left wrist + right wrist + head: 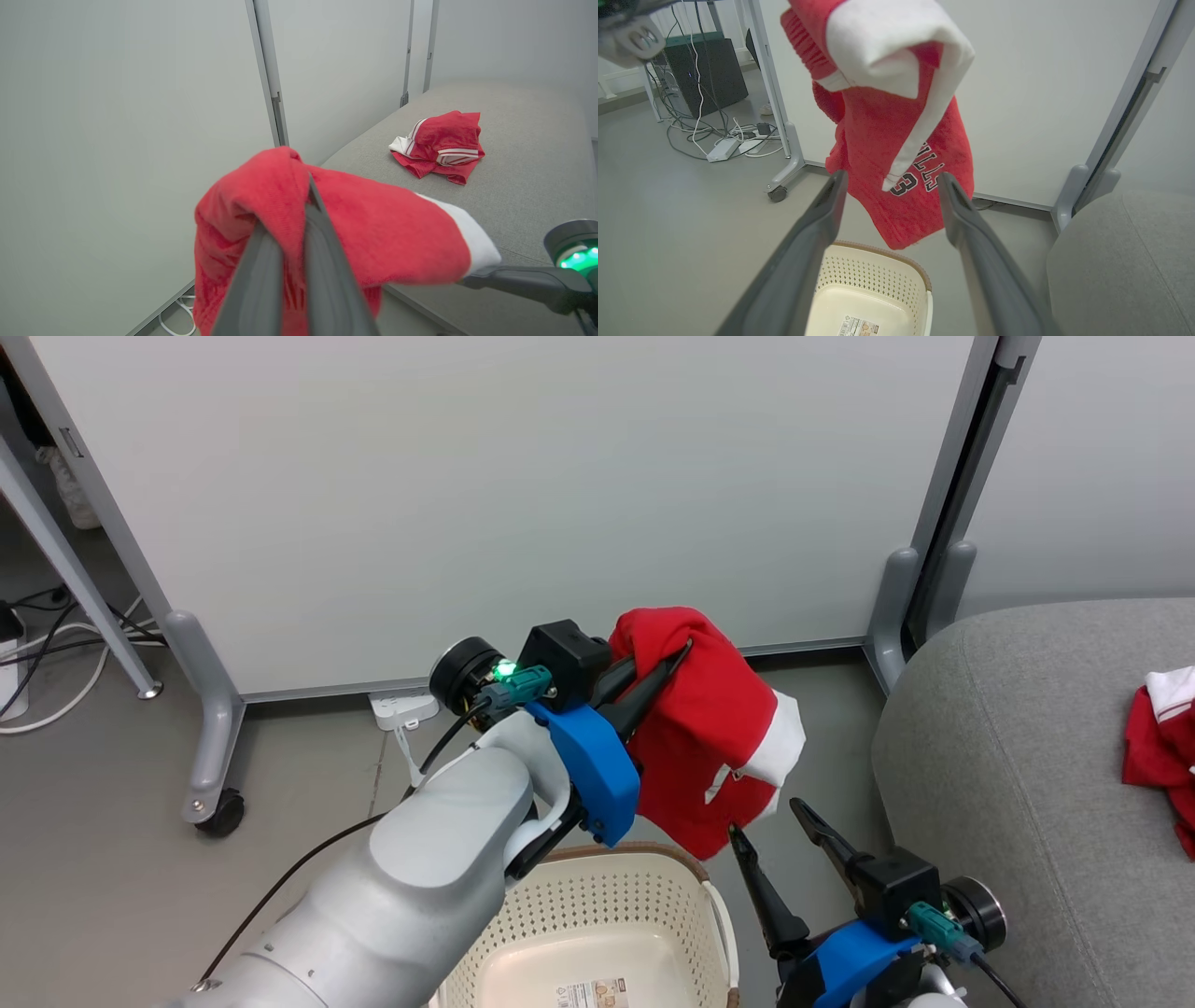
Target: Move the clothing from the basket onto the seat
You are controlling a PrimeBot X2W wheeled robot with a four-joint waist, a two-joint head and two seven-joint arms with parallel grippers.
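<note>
Red cloth is bunched in my left claw [674, 665], whose two dark fingers are pinched together on the top fold of the red garment [709, 737]; the rest of it hangs free below the claw, white trim out to the right and the dark "23" print facing my right wrist camera. My right claw [766, 817] sits lower and to the right of the left one, its fingers spread wide and holding nothing; the garment's bottom hem hangs just beside its nearer fingertip, though I cannot tell whether they touch. Below the left claw stands the basket [653, 863], its pale bottom and paper label [591, 993] showing; to the right, past the right claw, lies the grey seat [1008, 756], with the other red garment [1162, 747] already crumpled on it, well apart from both claws.

By my reckoning this is the handover to my right claw, and the risks lie in that exchange; the hem could swing clear of the open right claw before it closes; soft cloth may slip under its own weight; and letting go too soon would drop it on the floor [840, 709] between basket and seat.
</note>
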